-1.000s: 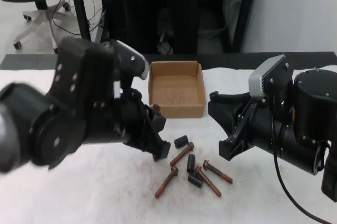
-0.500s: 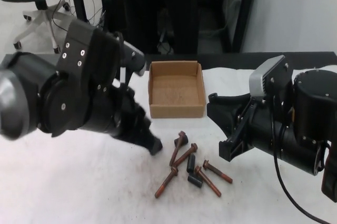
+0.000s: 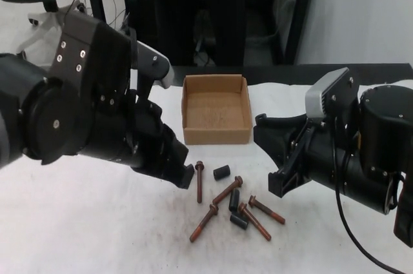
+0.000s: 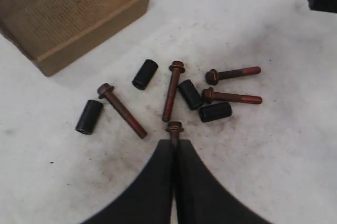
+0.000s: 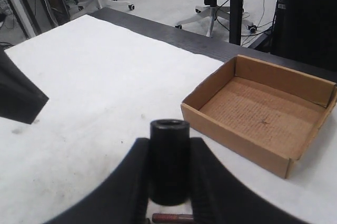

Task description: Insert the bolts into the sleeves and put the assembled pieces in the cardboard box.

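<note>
Left gripper (image 4: 174, 142): fingers pressed flat together with no gap, hanging low over the white cloth (image 3: 97, 235) at the edge of the loose parts. A bolt head (image 4: 174, 126) peeks just past its tips, but from above I count five bolts lying on the cloth, so I judge this gripper empty. Nearest bolt (image 3: 199, 180): lying just beside that gripper. Cardboard box (image 3: 216, 133): open, behind the pile, with nothing in it that I can see. Loose sleeves (image 4: 145, 74): four short black tubes lying among the bolts, none fitted yet. Other bolts (image 3: 255, 221): scattered close together towards the right. Right gripper (image 5: 169, 147): pinching one held sleeve (image 5: 169, 174), an open end standing clear of the fingertips, above the cloth to the right of the box. Step in hand, as I read it: fetching a bolt for that held sleeve. Done well, the left fingers spread and take the nearest bolt by its head end, leaving the shank free. They then line the shank up with the bore while the right holds steady; a skewed entry could jam.
</note>
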